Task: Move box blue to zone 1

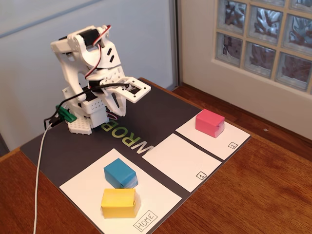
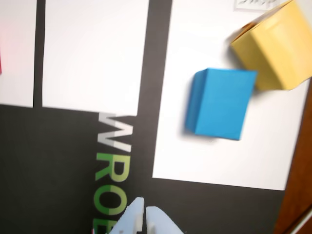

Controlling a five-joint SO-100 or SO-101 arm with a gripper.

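One gripper [image 2: 144, 210], jaws nearly closed and empty, should open wide, then descend squarely over the blue box [image 1: 120, 173], avoiding the adjacent yellow box [image 1: 118, 203].

Wrist view: yellow box [image 2: 275, 46] is motion-blurred and cut by the top and right edges. Pink box [image 2: 0, 62] is only a red sliver at the left edge. Gripper [image 2: 145, 217] is cut off at the bottom, only the fingertips show, close together. Home sheet [image 2: 175, 97] label is clipped at the top, unreadable. Mat lettering [image 2: 113, 180] runs off the bottom.

Fixed view: arm [image 1: 92, 73] hides part of the mat lettering [image 1: 127, 138]. Blue box [image 1: 120, 173] base is partly behind the yellow box [image 1: 118, 202].
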